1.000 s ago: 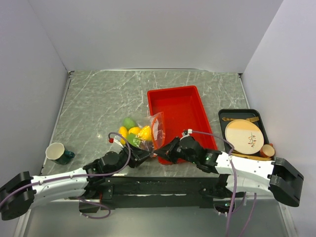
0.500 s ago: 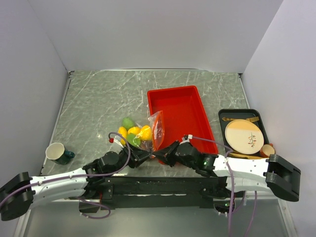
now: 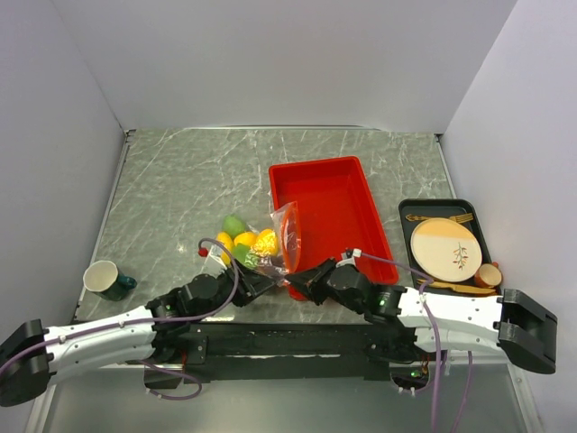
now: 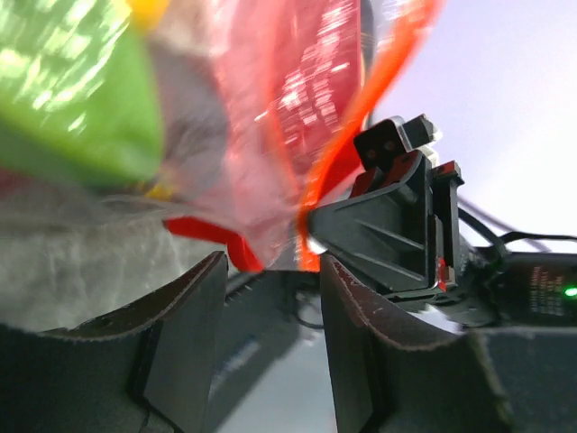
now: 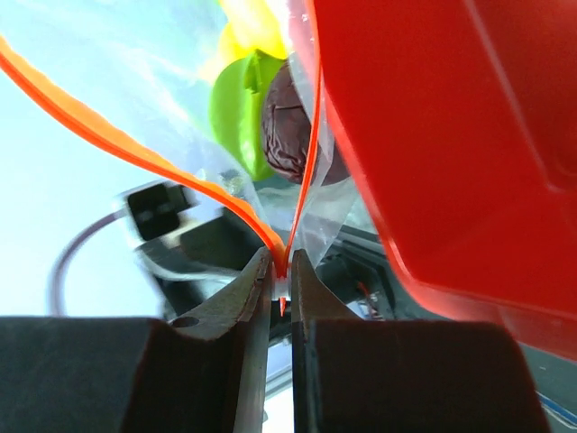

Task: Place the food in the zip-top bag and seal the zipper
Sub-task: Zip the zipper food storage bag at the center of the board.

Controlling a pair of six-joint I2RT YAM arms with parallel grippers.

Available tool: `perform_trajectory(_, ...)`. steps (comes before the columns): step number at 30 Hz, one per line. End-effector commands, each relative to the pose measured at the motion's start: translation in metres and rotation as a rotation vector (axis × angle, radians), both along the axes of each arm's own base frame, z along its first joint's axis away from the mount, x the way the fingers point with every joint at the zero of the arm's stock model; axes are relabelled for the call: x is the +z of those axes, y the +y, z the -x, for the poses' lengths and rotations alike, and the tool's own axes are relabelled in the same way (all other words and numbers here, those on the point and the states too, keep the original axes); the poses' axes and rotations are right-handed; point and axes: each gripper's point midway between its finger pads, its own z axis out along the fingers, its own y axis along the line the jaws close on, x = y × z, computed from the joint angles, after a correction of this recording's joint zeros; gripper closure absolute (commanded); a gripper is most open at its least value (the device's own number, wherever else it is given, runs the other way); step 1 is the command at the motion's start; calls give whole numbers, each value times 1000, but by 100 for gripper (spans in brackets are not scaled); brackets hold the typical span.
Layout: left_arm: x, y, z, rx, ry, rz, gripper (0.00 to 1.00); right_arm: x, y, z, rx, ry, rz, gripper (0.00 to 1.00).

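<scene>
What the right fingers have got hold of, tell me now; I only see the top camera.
Observer: The right gripper is shut on the end of the zipper, right at its small white tip.
Operator: Report the left jaws too.
Observer: The left gripper is open, just short of the zip-top bag, with nothing between its jaws.
</scene>
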Motion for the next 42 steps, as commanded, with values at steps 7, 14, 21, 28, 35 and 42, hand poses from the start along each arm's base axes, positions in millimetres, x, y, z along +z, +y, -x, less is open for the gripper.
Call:
perform_trajectory(7,40,11,-31,-25,-438,-445,46,18,-2,-22,61,-82,258,100)
perform_trajectory(14,25,22,-26,-41,-539,-604,45,29,-9,-62,151,-135,377,100)
perform_trajectory(21,38,7,-21,-36,-646,-704,51,35,14,-68,248,-136,336,100)
perform_trajectory(28,31,-18,-6,38,-736,-933,49,41,27,-65,299,-147,297,100)
perform_trajectory(35,30,-7,-1,201,-720,-935,46,46,21,-56,303,-155,266,100)
perform_trajectory(42,26,-4,3,316,-775,-999,51,49,19,-44,321,-149,232,100)
